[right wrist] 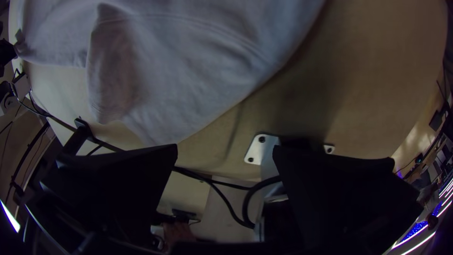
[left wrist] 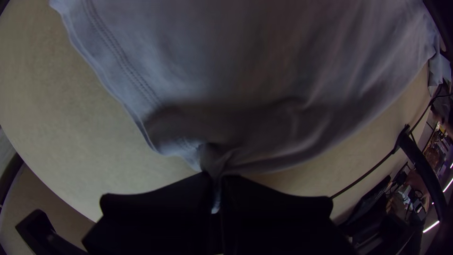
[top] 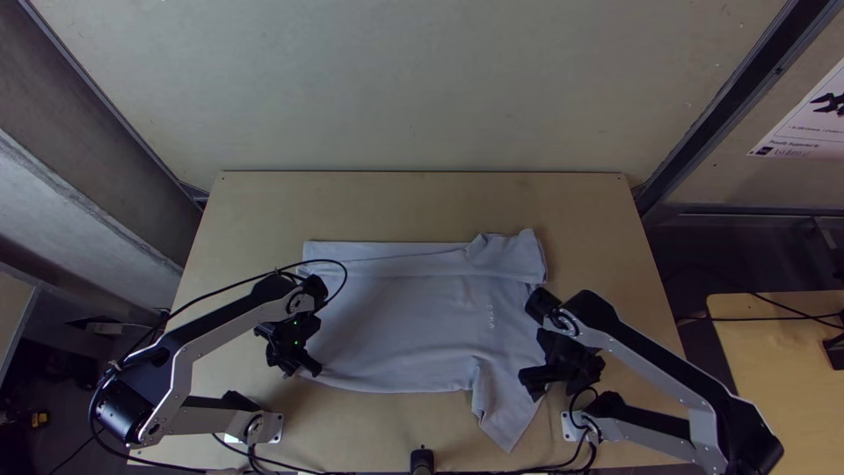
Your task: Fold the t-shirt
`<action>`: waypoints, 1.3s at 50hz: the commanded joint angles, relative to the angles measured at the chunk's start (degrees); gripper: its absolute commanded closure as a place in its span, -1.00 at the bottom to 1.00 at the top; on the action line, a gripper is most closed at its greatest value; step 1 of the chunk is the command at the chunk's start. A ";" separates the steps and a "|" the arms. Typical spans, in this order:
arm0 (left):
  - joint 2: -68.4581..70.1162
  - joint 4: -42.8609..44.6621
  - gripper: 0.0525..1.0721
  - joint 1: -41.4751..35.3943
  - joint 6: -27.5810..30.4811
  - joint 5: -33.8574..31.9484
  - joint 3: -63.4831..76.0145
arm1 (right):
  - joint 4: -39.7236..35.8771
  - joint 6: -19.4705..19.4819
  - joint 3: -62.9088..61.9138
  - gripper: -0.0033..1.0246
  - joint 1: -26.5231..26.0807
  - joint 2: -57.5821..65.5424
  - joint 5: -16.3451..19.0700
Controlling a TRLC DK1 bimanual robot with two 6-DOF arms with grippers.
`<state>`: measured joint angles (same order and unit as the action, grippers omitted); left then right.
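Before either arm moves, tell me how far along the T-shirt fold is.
Apparently done: the T-shirt's far side lies turned inward as a long strip.
In hand: the left gripper's jaws are shut on the near hem corner.
Left: the near sleeve sticks out, the right gripper's jaws stand open, and the near side probably needs folding in.

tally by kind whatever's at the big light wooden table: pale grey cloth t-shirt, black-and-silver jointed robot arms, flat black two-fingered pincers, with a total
pale grey cloth t-shirt: 1
black-and-silver jointed robot arms, left arm and right arm: 2
flat black two-fingered pincers, left pincer and right pincer: 2
total: 5
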<state>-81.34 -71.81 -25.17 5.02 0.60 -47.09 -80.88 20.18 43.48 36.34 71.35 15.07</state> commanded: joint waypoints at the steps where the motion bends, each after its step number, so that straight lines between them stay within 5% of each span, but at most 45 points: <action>1: 1.80 -1.93 0.95 0.56 1.14 -0.43 -0.72 | 1.78 0.91 -2.44 -0.80 1.02 3.71 3.04; 19: 2.85 -2.81 0.95 1.88 1.66 -0.43 -1.86 | 8.72 -1.73 -4.37 -0.79 1.54 16.54 5.23; 23: 2.85 -2.81 0.95 2.23 1.66 -0.43 -2.22 | 9.69 -1.90 -4.20 -0.65 2.42 19.18 5.32; 25: 2.85 -2.81 0.95 2.23 1.75 -0.43 -2.13 | 10.57 -1.90 -4.02 -0.49 3.30 19.79 5.23; 30: 2.94 -2.81 0.95 2.23 1.66 -0.43 -2.13 | 13.73 -1.55 -3.67 0.38 5.67 20.41 4.79; 36: 2.94 -2.63 0.95 2.23 1.66 -0.43 -2.22 | 18.39 -0.06 -4.29 0.94 6.38 20.23 3.04; 65: 5.84 -2.72 0.95 3.55 -0.09 -0.78 -4.41 | 11.62 2.75 4.33 0.94 4.53 5.29 -1.18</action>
<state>-76.75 -73.21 -22.46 5.61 0.43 -49.47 -67.37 21.50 46.68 42.24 78.72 14.76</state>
